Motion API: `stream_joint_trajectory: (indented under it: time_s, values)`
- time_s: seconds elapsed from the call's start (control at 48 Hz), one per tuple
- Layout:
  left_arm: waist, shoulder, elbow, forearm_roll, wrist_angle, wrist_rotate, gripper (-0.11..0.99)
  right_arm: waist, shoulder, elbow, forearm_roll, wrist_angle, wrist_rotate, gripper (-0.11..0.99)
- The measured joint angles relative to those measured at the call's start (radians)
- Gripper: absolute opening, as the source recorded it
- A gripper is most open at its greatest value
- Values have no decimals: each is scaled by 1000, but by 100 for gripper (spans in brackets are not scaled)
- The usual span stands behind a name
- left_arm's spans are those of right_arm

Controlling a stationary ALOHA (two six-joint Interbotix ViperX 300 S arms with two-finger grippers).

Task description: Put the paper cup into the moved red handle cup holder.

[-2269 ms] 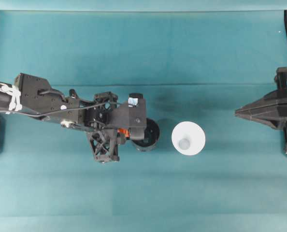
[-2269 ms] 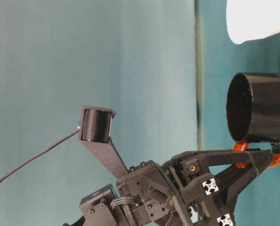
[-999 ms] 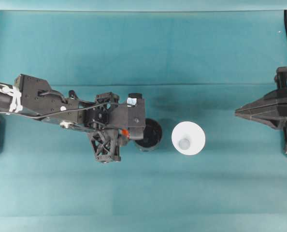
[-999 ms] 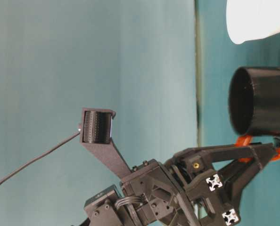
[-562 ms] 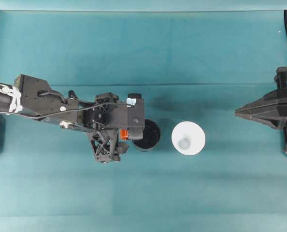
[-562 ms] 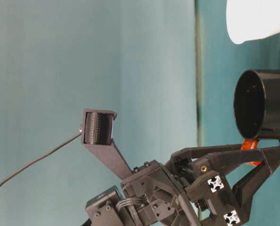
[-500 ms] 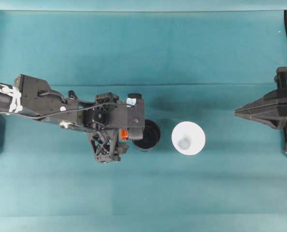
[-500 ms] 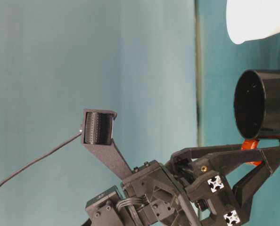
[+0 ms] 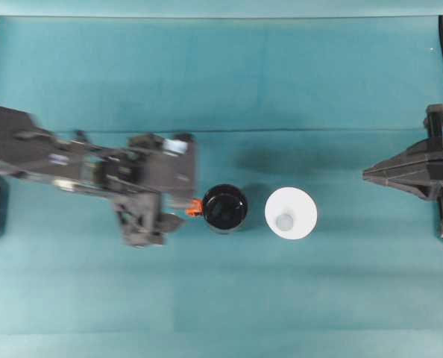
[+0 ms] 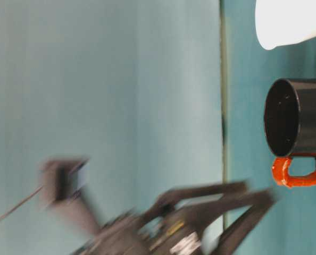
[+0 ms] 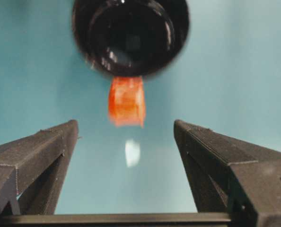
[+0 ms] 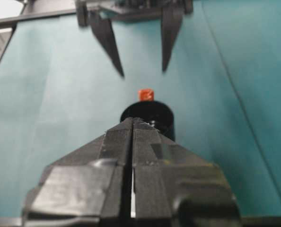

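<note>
Standing upright on the teal table (image 9: 326, 82), the red handle cup holder (image 9: 224, 208) is near the middle of the overhead view, its glossy black mouth facing up and its small red-orange handle (image 9: 194, 209) sticking out toward the left arm's side. Just beside it, on the side away from the handle and apart from it by a narrow strip of cloth, sits the paper cup (image 9: 290, 213), a plain white disc with a greyish centre; it is on the table and nothing holds it. In the table-level view the holder (image 10: 299, 124) stands on the cloth with the handle (image 10: 298, 172) as a closed red loop, and the white cup (image 10: 291, 21) is next to it.

Left pincer (image 9: 178, 218) is blurred in both exterior views, so its outline is uncertain there, but it appears just clear of the handle. Its own camera shows the two black fingers (image 11: 39, 156) spread wide with bare cloth between them, the handle (image 11: 127, 101) and holder (image 11: 130, 35) lying ahead of the tips, and a small pale scrap (image 11: 131, 152) on the cloth.

Right pincer (image 9: 368, 174) sits at the far right of the table, well apart from both cups, its fingers (image 12: 113, 156) pressed together on nothing.

No writing or brand mark can be read anywhere.
</note>
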Motion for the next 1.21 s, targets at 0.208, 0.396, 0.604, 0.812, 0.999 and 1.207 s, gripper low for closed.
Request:
stream_joint_trajectory:
  time_s: [0.208, 0.396, 0.604, 0.812, 0.999, 1.207]
  values:
    - [-17, -156, 69, 0, 11, 2, 91, -5, 2, 0, 3, 72, 74, -10]
    - [-25, -230, 114, 0, 41, -6, 91, -11, 18, -26, 3, 123, 83, -10]
    - [-25, -253, 127, 0, 48, -9, 91, -38, 92, -110, 3, 213, 84, -9]
    - [-25, -255, 130, 0, 48, -8, 91, -40, 230, -219, 9, 308, 89, 7]
    - [-25, -261, 130, 0, 48, -8, 91, -40, 388, -328, 9, 382, 133, 52]
    - [-31, -278, 143, 0, 54, -8, 91, -41, 548, -426, 9, 483, 144, 88]
